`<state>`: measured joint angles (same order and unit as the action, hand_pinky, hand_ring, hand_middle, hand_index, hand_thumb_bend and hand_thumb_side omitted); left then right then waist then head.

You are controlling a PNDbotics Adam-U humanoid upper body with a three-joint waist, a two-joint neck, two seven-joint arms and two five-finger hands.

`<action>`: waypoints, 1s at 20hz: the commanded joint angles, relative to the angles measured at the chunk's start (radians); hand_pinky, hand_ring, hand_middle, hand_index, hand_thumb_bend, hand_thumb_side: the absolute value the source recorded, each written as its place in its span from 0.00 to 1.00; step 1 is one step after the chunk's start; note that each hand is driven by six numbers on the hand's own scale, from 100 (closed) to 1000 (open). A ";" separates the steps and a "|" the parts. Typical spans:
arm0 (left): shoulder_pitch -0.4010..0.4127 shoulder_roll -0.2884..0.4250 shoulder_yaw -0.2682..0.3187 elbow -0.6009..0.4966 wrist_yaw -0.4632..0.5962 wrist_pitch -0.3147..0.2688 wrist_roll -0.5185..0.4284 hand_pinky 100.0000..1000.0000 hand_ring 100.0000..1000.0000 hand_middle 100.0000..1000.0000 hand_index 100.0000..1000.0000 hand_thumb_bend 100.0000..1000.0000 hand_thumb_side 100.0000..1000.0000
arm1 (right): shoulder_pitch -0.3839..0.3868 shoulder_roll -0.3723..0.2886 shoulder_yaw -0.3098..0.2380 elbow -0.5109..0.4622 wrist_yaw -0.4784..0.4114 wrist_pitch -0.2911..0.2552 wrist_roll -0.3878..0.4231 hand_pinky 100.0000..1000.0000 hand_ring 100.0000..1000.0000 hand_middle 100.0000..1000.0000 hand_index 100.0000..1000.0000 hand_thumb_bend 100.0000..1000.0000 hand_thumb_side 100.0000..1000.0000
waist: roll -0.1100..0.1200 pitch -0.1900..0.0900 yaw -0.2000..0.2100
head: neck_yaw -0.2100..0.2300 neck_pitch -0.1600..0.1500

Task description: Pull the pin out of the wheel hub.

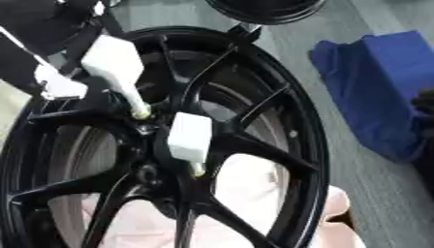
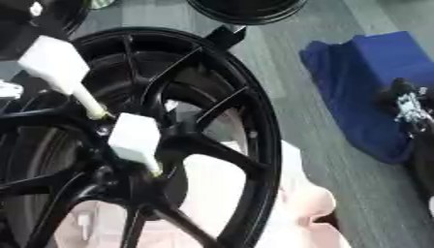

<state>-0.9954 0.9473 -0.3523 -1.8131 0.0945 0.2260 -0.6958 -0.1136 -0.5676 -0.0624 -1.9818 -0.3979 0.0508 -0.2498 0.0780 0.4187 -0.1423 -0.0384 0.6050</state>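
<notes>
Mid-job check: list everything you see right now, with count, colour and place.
wheel hub: one, black, spoked, fills the left and centre.
pins: two, white blocks with slim yellowish tips, standing in the hub centre; the upper one sits at the left hand.
cloth: one, blue, on the grey floor at right.
other wheels: two, black, top edge and upper left corner, partly cut off.
pale pink surface: under the hub, lower centre.
left hand: black with white parts, upper left, by the upper pin; its grip is hidden.
right hand: dark, right edge over the cloth, unclear.
</notes>
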 commanded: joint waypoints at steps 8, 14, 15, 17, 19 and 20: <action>-0.069 0.075 0.149 0.094 0.089 -0.017 0.086 0.83 0.31 0.14 0.28 0.13 0.02 | 0.022 -0.019 -0.028 -0.018 0.012 -0.008 -0.018 0.81 0.66 0.56 0.52 0.12 0.48 | -0.012 -0.035 0.030 | -0.035 0.006; 0.019 0.184 0.299 0.243 0.174 -0.022 0.178 0.85 0.32 0.14 0.29 0.08 0.01 | 0.043 -0.024 -0.044 -0.018 0.019 -0.018 -0.034 0.81 0.66 0.56 0.52 0.12 0.48 | -0.013 -0.043 0.064 | -0.074 0.011; 0.040 0.202 0.322 0.267 0.188 -0.024 0.192 0.85 0.32 0.14 0.29 0.07 0.01 | 0.046 -0.025 -0.047 -0.018 0.020 -0.020 -0.036 0.81 0.66 0.56 0.52 0.12 0.48 | -0.014 -0.044 0.069 | -0.080 0.012; 0.083 0.236 0.368 0.313 0.216 -0.021 0.220 0.86 0.32 0.14 0.29 0.05 0.01 | 0.052 -0.027 -0.051 -0.018 0.022 -0.025 -0.040 0.81 0.66 0.56 0.52 0.12 0.47 | -0.018 -0.047 0.078 | -0.091 0.015; 0.129 0.268 0.414 0.359 0.244 -0.017 0.249 0.86 0.33 0.15 0.30 0.04 0.01 | 0.055 -0.029 -0.055 -0.018 0.022 -0.031 -0.043 0.81 0.66 0.56 0.52 0.11 0.47 | -0.021 -0.050 0.086 | -0.099 0.018; 0.152 0.281 0.438 0.382 0.257 -0.016 0.263 0.86 0.33 0.15 0.30 0.04 0.01 | 0.055 -0.030 -0.057 -0.018 0.022 -0.034 -0.045 0.81 0.66 0.56 0.52 0.11 0.47 | -0.022 -0.051 0.088 | -0.101 0.018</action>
<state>-0.8356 1.1628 0.0394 -1.4517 0.3319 0.2089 -0.4527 -0.0596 -0.5681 -0.1050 -1.9818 -0.3810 0.0223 -0.2913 0.0567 0.3970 -0.0558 -0.1331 0.6223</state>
